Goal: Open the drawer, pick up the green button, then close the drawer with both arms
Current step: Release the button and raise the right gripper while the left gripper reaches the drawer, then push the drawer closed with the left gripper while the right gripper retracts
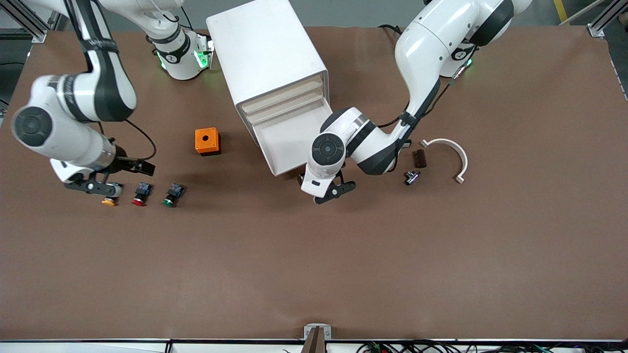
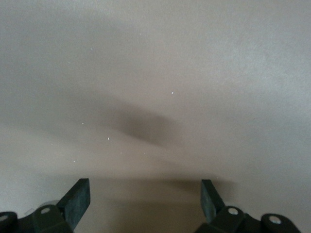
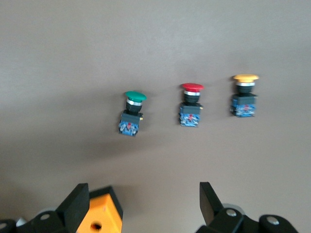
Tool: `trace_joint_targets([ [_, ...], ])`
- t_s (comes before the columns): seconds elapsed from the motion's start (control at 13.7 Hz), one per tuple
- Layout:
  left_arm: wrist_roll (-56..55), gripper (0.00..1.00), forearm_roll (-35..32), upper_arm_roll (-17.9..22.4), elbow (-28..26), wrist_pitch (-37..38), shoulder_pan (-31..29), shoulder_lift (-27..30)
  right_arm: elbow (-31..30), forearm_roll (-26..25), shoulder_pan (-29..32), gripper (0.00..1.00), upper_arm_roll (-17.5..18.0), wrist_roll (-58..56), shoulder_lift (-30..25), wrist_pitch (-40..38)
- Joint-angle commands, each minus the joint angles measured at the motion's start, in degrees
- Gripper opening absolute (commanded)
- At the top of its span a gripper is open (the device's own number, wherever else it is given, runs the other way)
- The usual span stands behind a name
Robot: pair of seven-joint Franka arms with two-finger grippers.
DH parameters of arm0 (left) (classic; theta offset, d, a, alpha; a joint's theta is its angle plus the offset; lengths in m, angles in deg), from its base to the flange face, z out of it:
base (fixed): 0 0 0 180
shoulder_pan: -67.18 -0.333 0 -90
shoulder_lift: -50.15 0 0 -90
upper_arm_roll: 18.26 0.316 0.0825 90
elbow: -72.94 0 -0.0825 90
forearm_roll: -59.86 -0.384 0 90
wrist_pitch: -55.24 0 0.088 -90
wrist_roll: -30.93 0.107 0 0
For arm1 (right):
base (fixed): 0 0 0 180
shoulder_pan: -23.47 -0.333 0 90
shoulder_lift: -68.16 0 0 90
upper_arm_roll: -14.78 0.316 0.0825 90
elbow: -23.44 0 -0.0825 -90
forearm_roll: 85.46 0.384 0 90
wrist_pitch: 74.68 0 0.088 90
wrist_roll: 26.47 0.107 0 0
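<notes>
The white cabinet's (image 1: pixel 265 54) lowest drawer (image 1: pixel 287 139) stands pulled out, and what shows of its inside is bare. My left gripper (image 1: pixel 319 186) hangs open just in front of the drawer's front panel; the left wrist view shows only brown table between its fingers (image 2: pixel 77 199). The green-capped button (image 1: pixel 172 194) (image 3: pixel 131 112) lies on the table in a row with a red-capped one (image 1: pixel 141 194) (image 3: pixel 190 105) and a yellow-capped one (image 1: pixel 109 201) (image 3: pixel 244 95). My right gripper (image 1: pixel 115 177) (image 3: pixel 143 204) hovers open and empty over the yellow end of that row.
An orange box (image 1: pixel 207 140) (image 3: pixel 99 213) with a hole in its top sits between the buttons and the cabinet. Toward the left arm's end lie a white curved piece (image 1: pixel 461 152), a small dark block (image 1: pixel 419 158) and a small metal part (image 1: pixel 412 176).
</notes>
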Motion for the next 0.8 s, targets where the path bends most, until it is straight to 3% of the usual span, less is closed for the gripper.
trace_joint_targets([
  [0.0,0.1,1.0,-0.1,-0.3,-1.1,-0.6,0.6,0.9,9.4,0.1,1.5,1.0,0.6,-3.6,1.0,-10.8],
  [0.22,0.1,1.0,-0.1,-0.3,-1.1,-0.6,1.6,0.8,16.5,0.2,3.5,1.0,0.6,-5.4,0.3,-19.8],
  [0.44,0.1,1.0,-0.1,-0.3,-1.2,-0.5,3.0,0.1,18.5,0.3,4.2,1.0,0.8,-5.4,-3.8,-21.2],
  [0.73,0.1,1.0,-0.1,-0.4,-1.1,-0.6,4.7,-0.7,21.5,-0.2,4.9,1.0,0.5,-5.7,-3.7,-23.7],
])
